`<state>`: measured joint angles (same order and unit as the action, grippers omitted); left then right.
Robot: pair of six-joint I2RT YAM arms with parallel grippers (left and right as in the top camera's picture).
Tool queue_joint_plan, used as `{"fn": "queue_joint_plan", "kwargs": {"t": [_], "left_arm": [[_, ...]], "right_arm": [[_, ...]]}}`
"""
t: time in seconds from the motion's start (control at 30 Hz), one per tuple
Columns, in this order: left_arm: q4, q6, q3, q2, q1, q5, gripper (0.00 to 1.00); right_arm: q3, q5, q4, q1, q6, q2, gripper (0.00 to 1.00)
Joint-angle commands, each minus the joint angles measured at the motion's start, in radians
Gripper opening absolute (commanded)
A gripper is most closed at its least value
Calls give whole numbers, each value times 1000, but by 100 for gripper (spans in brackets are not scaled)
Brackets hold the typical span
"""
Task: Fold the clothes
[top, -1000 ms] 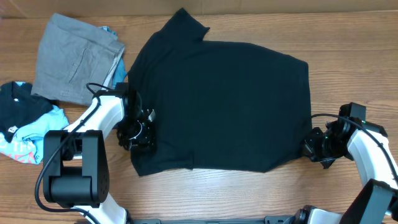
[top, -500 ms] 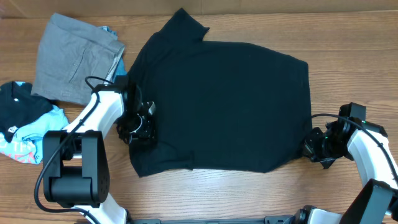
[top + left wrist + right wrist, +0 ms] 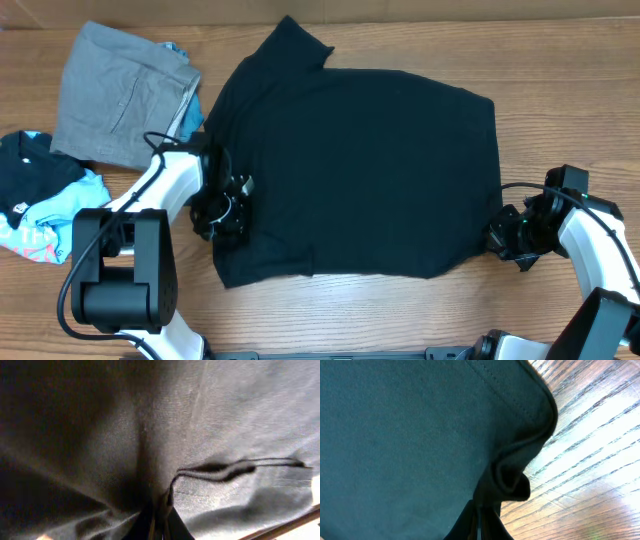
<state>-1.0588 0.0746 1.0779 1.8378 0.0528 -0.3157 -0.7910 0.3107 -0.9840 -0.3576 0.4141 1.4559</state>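
If you lift unevenly, the black T-shirt (image 3: 360, 170), spread mostly flat across the middle of the worktop (image 3: 390, 310), could drag into a skewed bunch. Both grips look thin: your left tool (image 3: 232, 205) pinches a side edge and your right tool (image 3: 497, 238) pinches a small hem corner. Either soft fold could slip out.

I see bare table (image 3: 570, 110) right of T-shirt (image 3: 360, 170), open passage there. Left side crowded: grey trousers (image 3: 120, 95), printed garment (image 3: 35, 195) near shirt's edge.
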Motion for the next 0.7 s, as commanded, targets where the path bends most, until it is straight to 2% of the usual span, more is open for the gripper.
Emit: {"fn": "queue_joint_plan", "kwargs": {"t": [0.0,0.17,0.27,0.4,0.6,0.67], "left_arm": [[-29,8,81,13,-1,-13,4],[-138,8,206,13,-2,-10,4],[-206,9,270,13,-3,-10,26],[-207,19,257,13,5,-11,44],[-114,20,146,13,29,-6,51],[-66,19,96,13,29,-1,50]], "right_arm": [[-19,5,2,4,-7,-14,4],[-19,5,6,4,-7,-14,4],[-19,5,6,4,-8,-14,4],[-19,5,6,4,-7,-14,4],[-19,5,6,4,-7,-14,4],[-19,5,6,4,-7,-14,4]]}}
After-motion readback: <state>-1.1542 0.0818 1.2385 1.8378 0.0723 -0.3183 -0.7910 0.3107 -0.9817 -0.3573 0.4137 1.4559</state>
